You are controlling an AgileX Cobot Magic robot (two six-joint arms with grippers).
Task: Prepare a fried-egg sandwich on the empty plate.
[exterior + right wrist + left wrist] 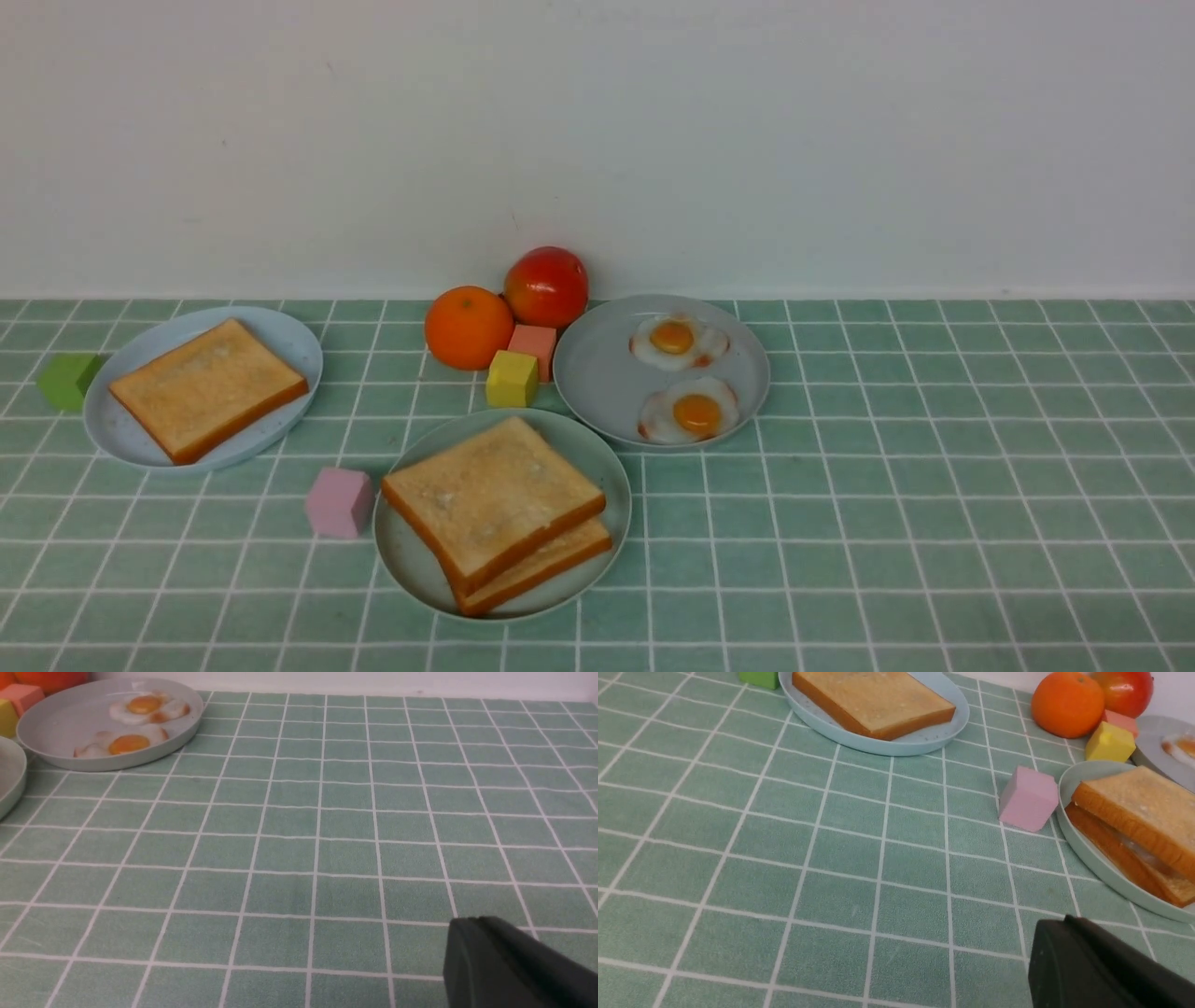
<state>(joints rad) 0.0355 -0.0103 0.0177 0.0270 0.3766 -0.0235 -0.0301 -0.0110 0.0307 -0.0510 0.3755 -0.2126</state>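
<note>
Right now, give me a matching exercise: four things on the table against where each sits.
Things:
1. pink cube
2. green cube
3. yellow cube
4. fried eggs

Places:
A. on the grey-blue plate
B. in front of the orange
C. left of the sandwich plate
D. left of the single-toast plate

Pairs: 1-C, 2-D, 3-B, 4-A

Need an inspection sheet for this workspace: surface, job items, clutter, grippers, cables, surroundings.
Surface: green tiled tablecloth, flat.
Job's things: fried-egg sandwich stacked on the mint-green plate; white filling shows between the slices in the left wrist view. Toast slice on the left plate; two fried eggs on the grey-blue plate.
Clutter: orange, apple, green, pink, yellow and salmon cubes.
Grippers: left gripper and right gripper shut, holding nothing.
Cables: nothing seen.
Surroundings: plain white wall.
</note>
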